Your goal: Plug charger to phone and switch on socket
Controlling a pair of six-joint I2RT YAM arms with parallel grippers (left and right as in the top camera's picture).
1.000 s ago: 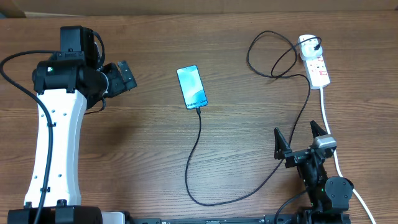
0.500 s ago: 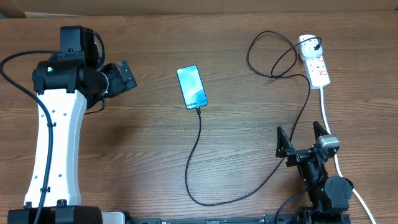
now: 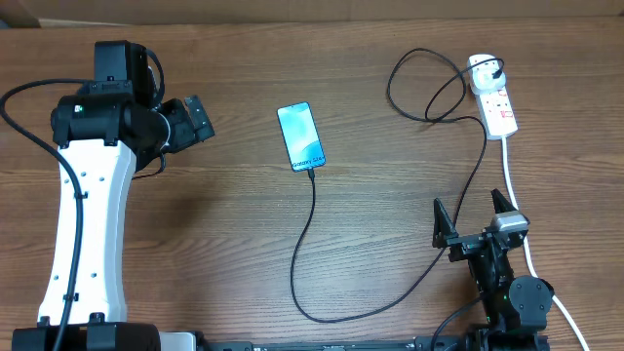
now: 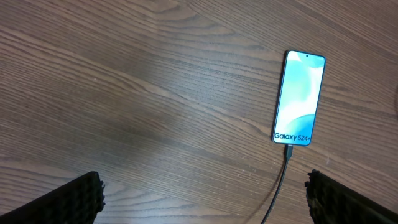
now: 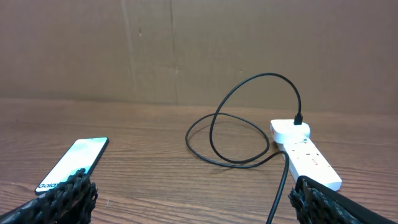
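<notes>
We saw a brown wood-grain table (image 3: 224, 244) under even light. Behind its far edge stood a plain brown board (image 5: 62, 50) with two vertical seams.

The phone (image 4: 299, 98) shows "Galaxy S24+" in dark letters along the lower edge of its blue screen.

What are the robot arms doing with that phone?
Right now neither arm holds anything. The left gripper and the right gripper are both open, away from the phone. The phone lies on the table with its screen lit. The black charger runs up to its bottom edge, so it looks plugged in. Its other end sits in the white socket. I cannot tell if the switch is on.
</notes>
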